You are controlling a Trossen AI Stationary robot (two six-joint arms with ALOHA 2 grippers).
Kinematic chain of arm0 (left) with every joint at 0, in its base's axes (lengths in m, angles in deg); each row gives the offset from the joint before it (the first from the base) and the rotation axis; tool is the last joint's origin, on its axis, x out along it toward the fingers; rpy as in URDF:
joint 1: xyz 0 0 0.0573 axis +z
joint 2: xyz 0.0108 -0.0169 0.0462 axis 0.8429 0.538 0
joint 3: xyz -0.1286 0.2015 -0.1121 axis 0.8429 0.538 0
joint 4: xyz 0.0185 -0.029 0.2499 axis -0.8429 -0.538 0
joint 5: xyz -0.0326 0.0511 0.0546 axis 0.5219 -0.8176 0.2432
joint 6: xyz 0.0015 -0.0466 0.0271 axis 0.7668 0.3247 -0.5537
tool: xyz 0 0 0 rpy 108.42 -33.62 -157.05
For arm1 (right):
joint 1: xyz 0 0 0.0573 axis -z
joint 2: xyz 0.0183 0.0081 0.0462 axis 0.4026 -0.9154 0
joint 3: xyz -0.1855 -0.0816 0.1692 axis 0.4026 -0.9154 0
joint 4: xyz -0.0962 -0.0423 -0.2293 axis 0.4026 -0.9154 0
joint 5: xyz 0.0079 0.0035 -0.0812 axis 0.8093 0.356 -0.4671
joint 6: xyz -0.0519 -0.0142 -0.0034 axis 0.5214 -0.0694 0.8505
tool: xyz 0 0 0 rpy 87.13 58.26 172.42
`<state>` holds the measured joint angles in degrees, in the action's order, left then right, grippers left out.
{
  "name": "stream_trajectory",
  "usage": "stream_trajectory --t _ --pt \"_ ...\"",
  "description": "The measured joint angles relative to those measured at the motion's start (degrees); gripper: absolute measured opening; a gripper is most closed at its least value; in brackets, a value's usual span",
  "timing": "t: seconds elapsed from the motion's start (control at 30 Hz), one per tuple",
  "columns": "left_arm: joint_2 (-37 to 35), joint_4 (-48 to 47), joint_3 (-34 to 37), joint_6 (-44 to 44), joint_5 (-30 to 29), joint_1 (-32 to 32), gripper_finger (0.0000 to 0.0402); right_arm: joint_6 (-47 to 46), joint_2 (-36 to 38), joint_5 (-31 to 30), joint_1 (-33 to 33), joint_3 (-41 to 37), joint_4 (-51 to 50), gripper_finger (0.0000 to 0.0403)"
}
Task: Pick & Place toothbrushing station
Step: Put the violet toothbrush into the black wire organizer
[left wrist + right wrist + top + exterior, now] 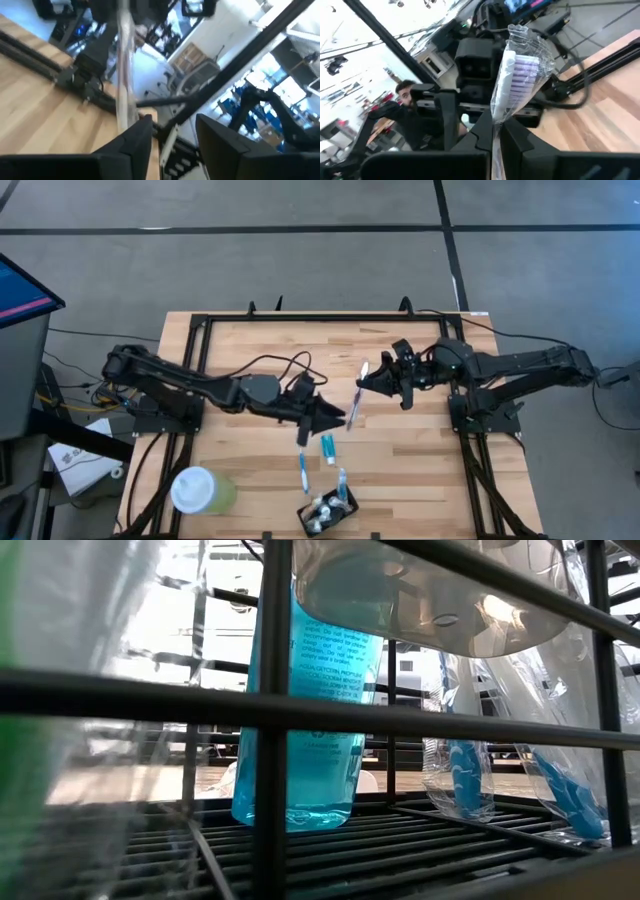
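Observation:
A pink-and-white toothbrush (356,395) in clear wrap hangs above the table's middle, and my right gripper (362,386) is shut on it. The wrapped bristle head (520,75) stands beyond the fingers. My left gripper (338,418) is open at the brush's near end. The brush (125,90) runs just outside one of its fingers (135,142), with nothing between them. On the table near the front edge lie a blue toothbrush (303,470) and a teal tube (327,447). The black holder (328,515) stands there with items in it. My right gripper pinches the wrapped toothbrush between its two fingers just below the head (495,117). The fingers come level from the table's right and lie across the brush. The brush is lifted clear and slants, its head end toward the far edge. My left gripper: whether its finger's outer side touches the brush, I cannot tell.
A pale green cup with a white lid (200,490) stands at the front left. Black frame rails (330,318) border the wooden table. The low view looks through black bars (270,710) at a blue bottle (300,730) and wrapped blue items (465,775).

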<state>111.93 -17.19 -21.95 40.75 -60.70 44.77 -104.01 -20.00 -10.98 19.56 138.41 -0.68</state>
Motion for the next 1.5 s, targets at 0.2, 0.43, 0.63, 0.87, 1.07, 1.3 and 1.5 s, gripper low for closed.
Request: stream_trajectory --t 0.2,0.43,0.63,0.87,1.07,1.3,1.5 --pt "-5.2 -9.2 0.0 1.1 -0.5 -3.0 0.0172 0.1 0.0 -3.4 -3.8 0.0 3.8 0.0004" --pt "-8.2 -18.8 0.0 3.0 -4.1 -7.4 0.0174 8.7 0.0 -14.7 -15.2 0.0 5.8 0.0004" --pt "-7.9 -19.7 0.0 3.2 -10.1 -12.1 0.0175 21.3 -1.4 -32.2 -30.0 0.0 7.6 0.0004" --pt "-7.8 -21.3 0.5 -0.5 -11.3 -16.4 0.0171 21.8 -6.2 -38.6 -40.0 0.1 14.6 0.0009" --pt "-7.8 -23.7 0.5 -6.2 -11.1 -17.4 0.0140 28.6 -13.4 -39.7 -44.5 4.3 12.3 0.0005" --pt "-7.8 -23.6 0.5 -6.1 -12.2 -17.0 0.0102 31.0 -22.9 -44.5 -44.8 11.4 12.2 0.0006" --pt "-7.8 -23.6 0.5 -5.9 -12.2 -17.8 0.0086 29.4 -30.0 -47.3 -44.9 13.4 12.0 0.0003"
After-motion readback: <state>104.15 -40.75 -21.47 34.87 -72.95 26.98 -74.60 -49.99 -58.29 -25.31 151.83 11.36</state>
